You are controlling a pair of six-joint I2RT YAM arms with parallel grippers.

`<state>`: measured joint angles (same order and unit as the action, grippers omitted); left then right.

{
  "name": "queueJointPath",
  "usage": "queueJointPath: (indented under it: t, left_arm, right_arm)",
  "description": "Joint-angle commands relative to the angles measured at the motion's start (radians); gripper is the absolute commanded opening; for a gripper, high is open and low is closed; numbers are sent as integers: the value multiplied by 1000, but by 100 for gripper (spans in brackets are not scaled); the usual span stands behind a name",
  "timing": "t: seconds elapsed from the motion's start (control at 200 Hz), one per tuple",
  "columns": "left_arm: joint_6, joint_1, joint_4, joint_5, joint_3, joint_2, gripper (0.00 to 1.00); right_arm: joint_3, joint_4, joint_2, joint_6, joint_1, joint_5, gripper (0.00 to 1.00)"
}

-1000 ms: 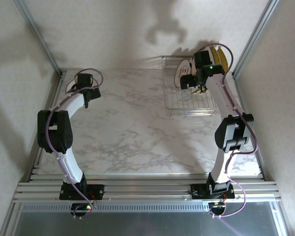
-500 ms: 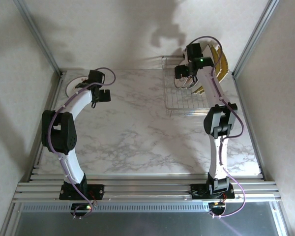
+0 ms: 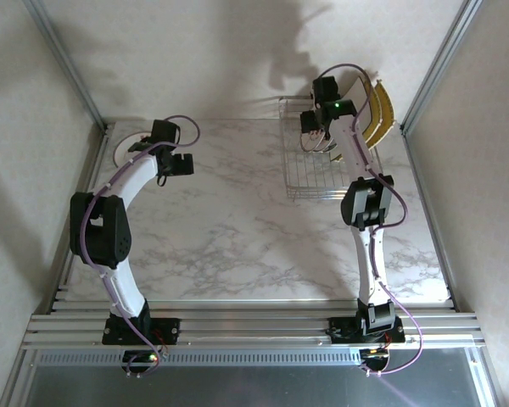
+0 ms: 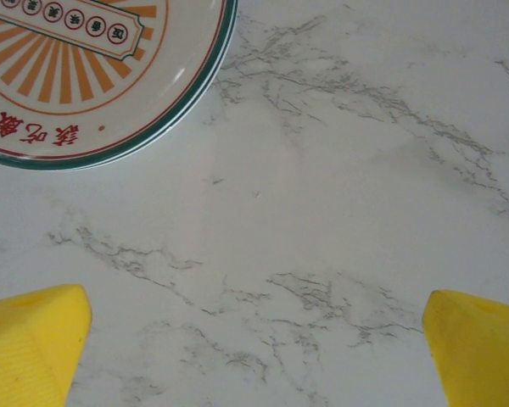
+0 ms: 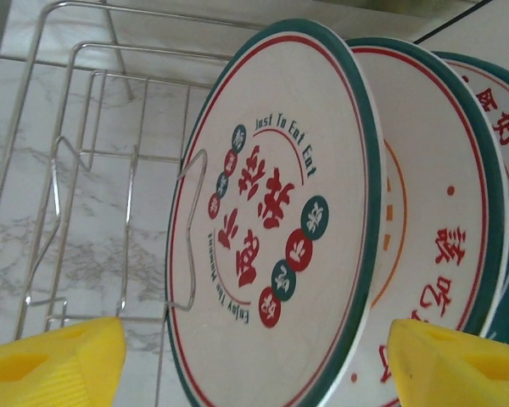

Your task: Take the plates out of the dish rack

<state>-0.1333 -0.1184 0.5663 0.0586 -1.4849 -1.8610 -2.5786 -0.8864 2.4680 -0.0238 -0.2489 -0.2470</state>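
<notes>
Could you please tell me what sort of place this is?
Probably a lab test cell staged as a kitchen counter: a marble-look tabletop, a wire dish rack holding plates, and aluminium frame rails around it.

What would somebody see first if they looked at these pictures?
Probably the round plates with teal-green rims and red writing, standing on edge in the silver dish rack at the table's far right. The closing right gripper hangs right in front of them. Far left, an orange-striped plate lies flat on the marble table.
</notes>
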Motion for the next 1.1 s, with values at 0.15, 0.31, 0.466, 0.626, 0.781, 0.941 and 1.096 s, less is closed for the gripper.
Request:
queueJointPath:
  t: [0.15,0.31,0.466,0.626,0.781,0.941,1.096]
  left_arm:
    - [11,-10,-13,-67,-26,36,100]
    - [9,-10,-8,-67,-40,28,100]
    - [5,-10,-16,-72,-34,22,100]
    - [0,-12,-22,-80,-31,17,100]
    - [1,-12,-26,-78,-25,26,100]
    - [-2,-12,-34,-75,-9,37,100]
    - [-11,-13,-51,-80,22,51,99]
  right_arm:
    - [-78,54,66,-1,1,-36,69]
    - [-89,70,79,16,2,-48,58]
    - [-84,76,71,27,2,-60,41]
    - [-84,70,66,35,1,-69,17]
    - [-74,55,49,39,-2,-79,0]
    - [-59,42,9,41,-12,-99,0]
    - [-49,16,-44,39,-20,-120,0]
